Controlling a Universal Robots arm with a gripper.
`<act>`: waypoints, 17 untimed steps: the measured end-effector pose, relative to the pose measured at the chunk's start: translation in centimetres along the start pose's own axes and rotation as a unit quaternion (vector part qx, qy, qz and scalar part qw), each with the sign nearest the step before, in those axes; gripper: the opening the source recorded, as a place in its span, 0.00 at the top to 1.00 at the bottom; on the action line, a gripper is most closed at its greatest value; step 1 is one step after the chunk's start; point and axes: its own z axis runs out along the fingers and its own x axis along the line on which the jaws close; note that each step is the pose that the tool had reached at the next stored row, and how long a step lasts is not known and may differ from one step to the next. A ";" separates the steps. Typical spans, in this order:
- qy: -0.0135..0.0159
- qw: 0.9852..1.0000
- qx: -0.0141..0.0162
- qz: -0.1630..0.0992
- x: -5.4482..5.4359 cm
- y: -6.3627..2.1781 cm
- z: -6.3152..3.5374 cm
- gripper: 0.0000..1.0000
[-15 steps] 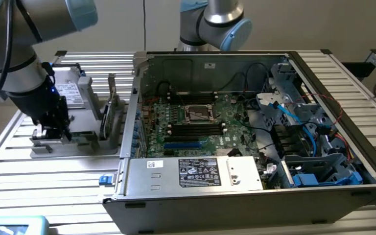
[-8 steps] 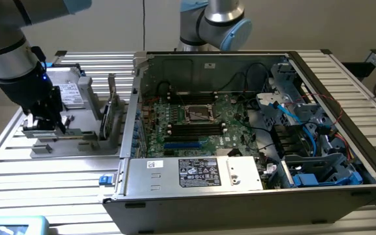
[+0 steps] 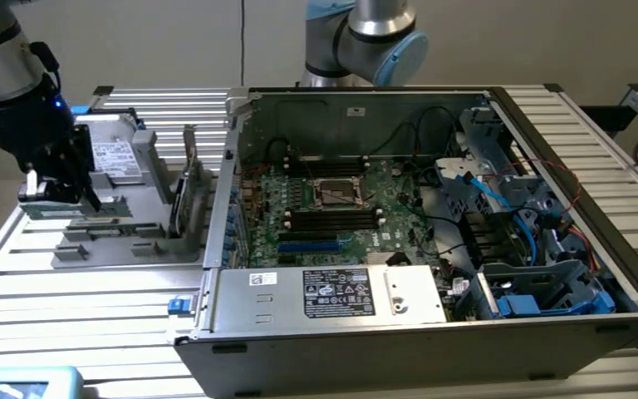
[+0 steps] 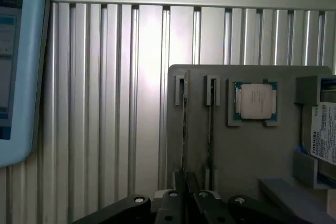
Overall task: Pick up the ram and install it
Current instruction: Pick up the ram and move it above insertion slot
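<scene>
The end effector (image 3: 60,193) is down over the grey tray (image 4: 252,150), which sits near the desk (image 3: 76,291) edge on the exterior view's left, right beside the open PC case (image 3: 408,332). It's clenched on the ram (image 4: 185,129), a thin stick held on edge above the tray's outer slot. A second stick (image 4: 210,129) sits in the next slot, with the silver processor chip (image 4: 255,100) just past it. The ram's lifted.

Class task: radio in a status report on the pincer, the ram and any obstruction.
Pincer shut on the ram, at the grey holder. Second stick in the neighbouring slot, alongside but apart.
</scene>
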 end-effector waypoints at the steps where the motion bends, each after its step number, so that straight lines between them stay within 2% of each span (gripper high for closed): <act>1: 0.000 1.000 0.000 0.000 0.1 -0.08 -0.46 0.87; 4: 0.000 1.000 0.000 0.000 0.3 -0.66 -1.80 0.87; 9: 0.000 1.000 -0.001 0.000 0.9 -2.09 -4.01 0.87; 17: -0.001 1.000 -0.001 0.000 1.6 -5.22 -7.56 0.87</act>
